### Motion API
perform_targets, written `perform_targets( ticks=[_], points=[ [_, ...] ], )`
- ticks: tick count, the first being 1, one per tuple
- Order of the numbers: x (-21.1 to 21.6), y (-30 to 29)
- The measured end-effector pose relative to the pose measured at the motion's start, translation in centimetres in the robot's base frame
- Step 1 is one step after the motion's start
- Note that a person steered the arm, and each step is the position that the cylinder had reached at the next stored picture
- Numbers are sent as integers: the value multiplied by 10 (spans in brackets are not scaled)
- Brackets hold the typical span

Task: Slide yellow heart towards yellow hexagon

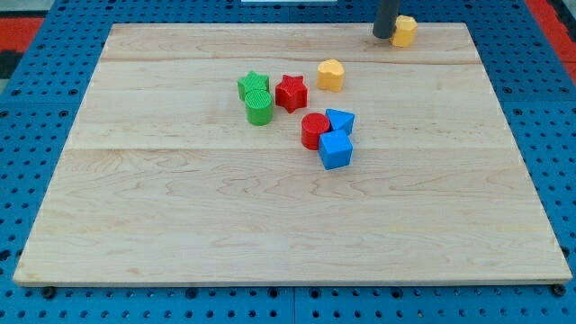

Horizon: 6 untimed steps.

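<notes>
The yellow heart (330, 75) lies on the wooden board (180, 225) in its upper middle. The yellow hexagon (404, 31) sits at the board's top edge, toward the view's right. My tip (383, 35) stands right beside the hexagon's left side, touching or nearly touching it. The heart is below and to the left of my tip, well apart from it.
A red star (291, 92) lies left of the heart, with a green star (253, 85) and a green cylinder (259, 107) beside it. A red cylinder (315, 130), a blue triangular block (341, 121) and a blue cube (336, 150) cluster below the heart.
</notes>
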State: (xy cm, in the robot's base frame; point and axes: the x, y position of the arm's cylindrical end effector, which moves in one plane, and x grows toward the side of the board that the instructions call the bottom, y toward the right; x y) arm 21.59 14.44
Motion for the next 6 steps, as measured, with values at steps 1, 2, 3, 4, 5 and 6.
perform_targets(
  ticks=[1, 2, 3, 4, 5, 6],
  points=[
    [15, -8],
    [72, -4],
    [122, -8],
    [133, -78],
    [125, -136],
    [109, -119]
  ],
)
